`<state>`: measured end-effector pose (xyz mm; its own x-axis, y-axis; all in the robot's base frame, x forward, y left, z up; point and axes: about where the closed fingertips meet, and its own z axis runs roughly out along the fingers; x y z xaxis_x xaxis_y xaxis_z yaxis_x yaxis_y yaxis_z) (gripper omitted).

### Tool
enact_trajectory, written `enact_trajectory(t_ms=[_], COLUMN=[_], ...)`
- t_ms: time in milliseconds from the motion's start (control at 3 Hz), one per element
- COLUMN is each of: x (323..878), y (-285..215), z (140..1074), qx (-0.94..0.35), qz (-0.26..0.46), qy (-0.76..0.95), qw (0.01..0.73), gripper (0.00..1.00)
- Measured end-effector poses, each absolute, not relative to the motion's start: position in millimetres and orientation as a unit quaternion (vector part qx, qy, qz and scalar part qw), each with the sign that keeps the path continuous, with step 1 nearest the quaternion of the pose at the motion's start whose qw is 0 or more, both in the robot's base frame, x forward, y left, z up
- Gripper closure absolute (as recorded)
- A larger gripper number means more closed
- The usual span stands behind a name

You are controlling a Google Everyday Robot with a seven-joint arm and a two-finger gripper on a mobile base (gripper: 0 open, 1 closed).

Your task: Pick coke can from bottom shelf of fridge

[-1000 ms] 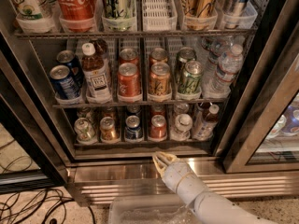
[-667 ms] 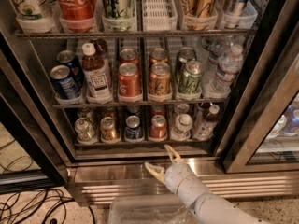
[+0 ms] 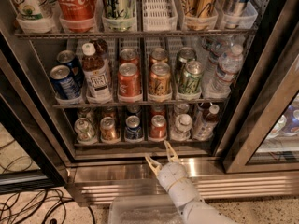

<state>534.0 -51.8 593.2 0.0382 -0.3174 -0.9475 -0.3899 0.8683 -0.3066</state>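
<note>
The coke can (image 3: 158,126) is a small red can with a silver top. It stands on the bottom shelf (image 3: 140,145) of the fridge (image 3: 37,125), in the lane just right of centre. My gripper (image 3: 161,156) is open and empty. It hangs in front of the steel base just below the shelf's front rail, slightly below and a little right of the can. Its two pale fingers (image 3: 169,149) point up toward the shelf. The white arm comes in from the bottom right.
The bottom shelf also holds a blue can (image 3: 133,127), an orange can (image 3: 108,128), a silver can (image 3: 84,129) and bottles (image 3: 205,120). A red can (image 3: 129,80) and a gold can (image 3: 160,78) stand on the rack above. The open glass door (image 3: 261,120) is at left, a clear bin (image 3: 140,211) below, cables (image 3: 32,204) at left.
The gripper's fingers have spread open. The cans have not moved.
</note>
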Motion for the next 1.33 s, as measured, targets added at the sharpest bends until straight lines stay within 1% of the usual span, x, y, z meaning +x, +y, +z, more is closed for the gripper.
enact_trajectory(t_ms=[333,667,1333], x=[543.9,550.5,564.0], y=[-57.5,-61.9,-63.8], z=[593.3,597.3,602.0], qx=[-0.220,-0.197,-0.172], qz=[-0.003,-0.026,-0.039], qy=[0.678,0.661,0.646], qw=[0.702,0.724,0.743], gripper=[0.35,0.30,0.32])
